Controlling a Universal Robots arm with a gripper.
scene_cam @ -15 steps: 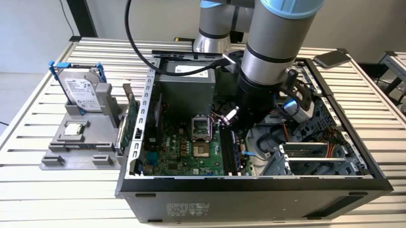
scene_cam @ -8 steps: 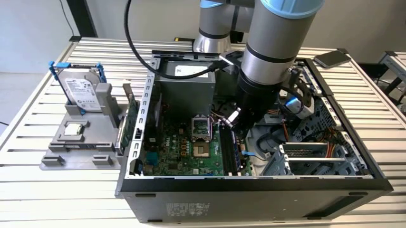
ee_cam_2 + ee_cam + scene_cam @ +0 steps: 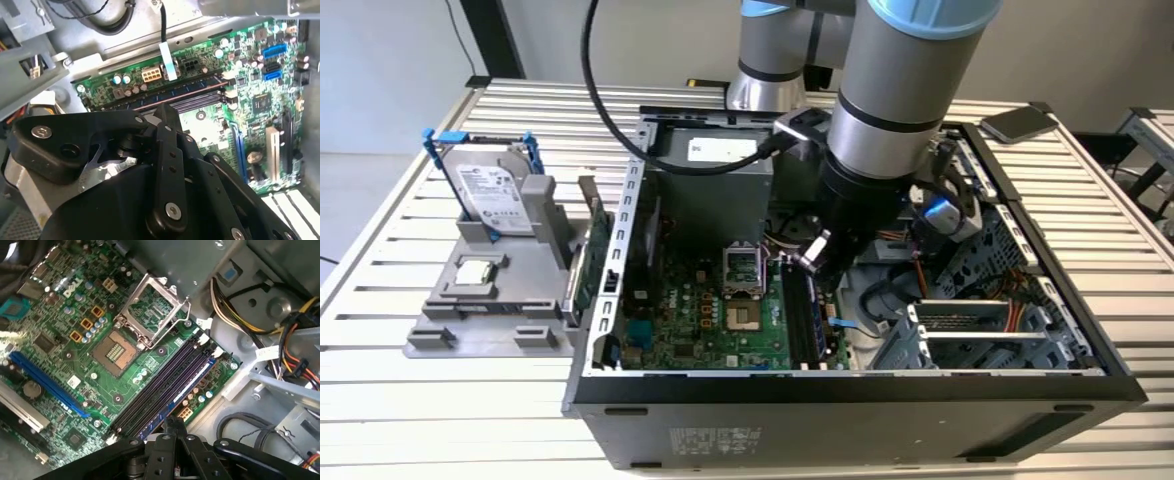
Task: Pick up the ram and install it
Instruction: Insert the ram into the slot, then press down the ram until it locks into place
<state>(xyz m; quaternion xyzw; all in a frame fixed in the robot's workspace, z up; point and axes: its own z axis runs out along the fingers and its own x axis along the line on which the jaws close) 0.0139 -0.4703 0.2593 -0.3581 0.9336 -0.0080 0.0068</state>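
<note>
the ram (image 3: 176, 390), a thin bluish-green stick with dark chips, sat in the outermost black slot near the green board's (image 3: 100, 370) edge. the gripper (image 3: 175, 426) hung just above it, jaws pressed together. the open computer case (image 3: 854, 385) held that board and bundled cables (image 3: 295, 357).

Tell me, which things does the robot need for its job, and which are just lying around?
For the job: ram, sitting along the memory slots; gripper right over it.
Just lying about: hard drive, processor chip, green expansion card, all beside the case.
</note>
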